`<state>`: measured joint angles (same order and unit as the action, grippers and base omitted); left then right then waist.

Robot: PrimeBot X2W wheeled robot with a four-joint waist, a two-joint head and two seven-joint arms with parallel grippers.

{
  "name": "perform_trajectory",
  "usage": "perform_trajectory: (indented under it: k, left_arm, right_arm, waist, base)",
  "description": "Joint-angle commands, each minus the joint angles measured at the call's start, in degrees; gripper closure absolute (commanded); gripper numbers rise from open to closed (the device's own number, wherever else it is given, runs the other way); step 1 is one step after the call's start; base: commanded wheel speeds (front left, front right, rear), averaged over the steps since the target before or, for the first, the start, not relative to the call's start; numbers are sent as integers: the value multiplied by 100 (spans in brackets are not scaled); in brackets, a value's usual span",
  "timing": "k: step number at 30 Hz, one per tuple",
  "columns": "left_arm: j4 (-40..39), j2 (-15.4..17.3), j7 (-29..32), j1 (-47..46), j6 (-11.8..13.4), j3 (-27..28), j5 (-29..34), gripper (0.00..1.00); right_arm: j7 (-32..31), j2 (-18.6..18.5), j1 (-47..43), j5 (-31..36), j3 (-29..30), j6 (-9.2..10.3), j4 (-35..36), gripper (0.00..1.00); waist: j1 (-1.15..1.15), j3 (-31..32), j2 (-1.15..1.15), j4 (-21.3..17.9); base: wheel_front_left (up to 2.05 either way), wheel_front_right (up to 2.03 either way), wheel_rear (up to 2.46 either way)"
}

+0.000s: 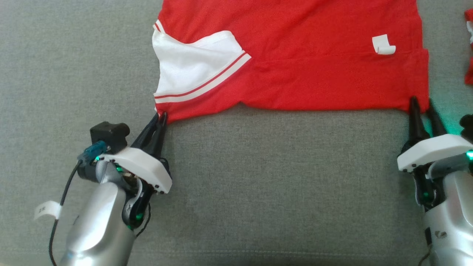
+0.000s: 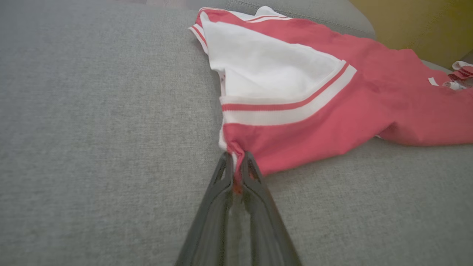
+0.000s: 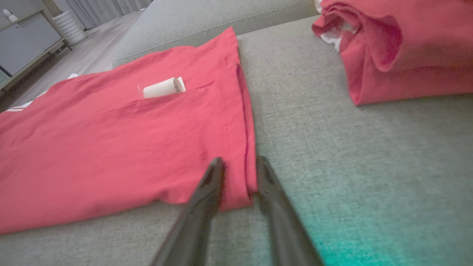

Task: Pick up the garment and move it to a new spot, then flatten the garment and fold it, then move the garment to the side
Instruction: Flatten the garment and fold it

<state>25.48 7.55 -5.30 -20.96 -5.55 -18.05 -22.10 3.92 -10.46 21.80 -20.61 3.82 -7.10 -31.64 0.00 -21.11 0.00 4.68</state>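
Spread flat toward 12 o'clock on the grey cushion (image 1: pixel 277 184), the red garment (image 1: pixel 314 74) seemingly awaits folding: the left gripper (image 1: pixel 161 117) at 8 o'clock pinches one near corner, while the right gripper (image 1: pixel 422 105) at 4 o'clock straddles the other, jaws apart.

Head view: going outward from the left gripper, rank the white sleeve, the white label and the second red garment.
1. White sleeve, just above the left gripper.
2. White label, far right on the red shirt.
3. Second red garment, at the right edge.
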Motion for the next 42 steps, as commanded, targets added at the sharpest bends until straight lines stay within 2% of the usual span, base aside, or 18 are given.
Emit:
perform_trajectory:
  k: [1, 10, 19, 32, 42]
  left_arm:
    - [-190, 212, -28, -78, -7, 150, -9, 100]
    - [-289, 492, -56, 81, -80, 69, -63, 100]
    - [-1063, 827, 89, 1040, -67, -47, -198, 100]
    - [-1866, 917, 304, 2199, 89, -346, -222, 100]
    - [-2109, 1072, 784, 2407, 85, -491, -343, 100]
  right_arm:
    - [-36, -34, 11, 40, -184, -39, 44, 100]
    - [85, -319, -325, -76, -188, -39, 285, 100]
    - [-177, -532, -1422, -401, -148, -39, 1227, 100]
    - [-690, -230, -3156, -341, 475, -39, 2590, 100]
    - [-919, -239, -3375, -8, 700, -39, 2725, 100]
  waist:
    - [0, 17, 0, 14]
    - [0, 326, 0, 57]
    - [0, 685, 0, 30]
    - [0, 866, 0, 93]
    - [0, 877, 0, 119]
  base:
    - [0, 0, 0]
    - [0, 0, 0]
    - [0, 0, 0]
    - [0, 0, 0]
    - [0, 0, 0]
